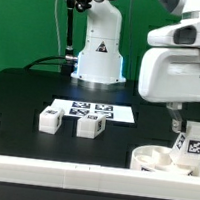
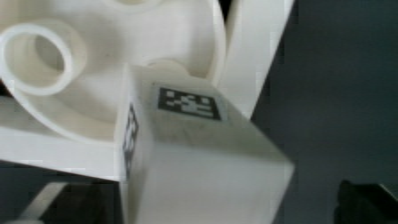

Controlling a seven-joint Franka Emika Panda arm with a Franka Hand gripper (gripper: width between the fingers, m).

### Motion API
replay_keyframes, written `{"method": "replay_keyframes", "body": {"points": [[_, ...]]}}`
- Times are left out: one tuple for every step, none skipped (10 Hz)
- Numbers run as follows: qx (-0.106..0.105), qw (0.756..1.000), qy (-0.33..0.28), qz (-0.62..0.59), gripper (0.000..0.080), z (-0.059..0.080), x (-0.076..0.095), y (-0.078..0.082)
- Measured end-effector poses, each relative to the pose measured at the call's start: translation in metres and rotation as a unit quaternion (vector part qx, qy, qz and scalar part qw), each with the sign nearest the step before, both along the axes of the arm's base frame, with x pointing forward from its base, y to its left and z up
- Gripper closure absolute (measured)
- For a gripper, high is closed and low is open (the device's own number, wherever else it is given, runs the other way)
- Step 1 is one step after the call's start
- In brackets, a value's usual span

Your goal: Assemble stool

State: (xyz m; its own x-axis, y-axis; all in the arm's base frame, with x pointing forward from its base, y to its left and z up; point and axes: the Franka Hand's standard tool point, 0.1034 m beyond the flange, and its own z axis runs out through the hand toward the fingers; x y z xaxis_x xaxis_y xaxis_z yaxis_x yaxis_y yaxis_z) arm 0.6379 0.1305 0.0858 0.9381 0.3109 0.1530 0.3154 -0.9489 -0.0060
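While the pincer [image 2: 210, 206] stands wide, its jaws sit on either side of a stool leg [image 2: 205, 150]. Dark gaps show on both sides, so it seems to straddle the leg rather than grip it, though the wrist view is too soft to rule out a light touch. At the lower right of the exterior view, that leg rises from the seat disc [image 1: 160, 160], close to the frame's edge. Two loose legs [image 1: 51, 121] [image 1: 88, 127] lie apart on the table [image 1: 29, 90] at lower centre-left, just in front of the marker board [image 1: 87, 111]. The parts look like hard white plastic, so they are probably light, stiff and rather slick. The leg's flat opposite faces, near mid-height, look like the surest hold. The seat disc looks too broad to span.
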Motion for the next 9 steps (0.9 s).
{"method": "replay_keyframes", "body": {"points": [[-0.009, 0.999, -0.002, 0.041, 0.0151, 0.0, 0.0, -0.001], [-0.021, 0.995, -0.005, 0.093, 0.0151, 0.0, 0.0, -0.003], [-0.027, 0.992, -0.005, 0.12, 0.0151, 0.0, 0.001, -0.005], [-0.04, 0.984, -0.007, 0.171, 0.0151, 0.0, 0.001, -0.007], [-0.052, 0.973, -0.008, 0.224, 0.0151, -0.001, 0.001, -0.008], [-0.062, 0.963, -0.009, 0.263, 0.0151, -0.002, 0.001, -0.01], [-0.072, 0.951, -0.009, 0.302, 0.0151, -0.002, 0.001, -0.011], [-0.085, 0.935, -0.008, 0.344, 0.0151, -0.003, 0.002, -0.012], [-0.094, 0.922, -0.007, 0.376, 0.0151, -0.004, 0.001, -0.012]]}}
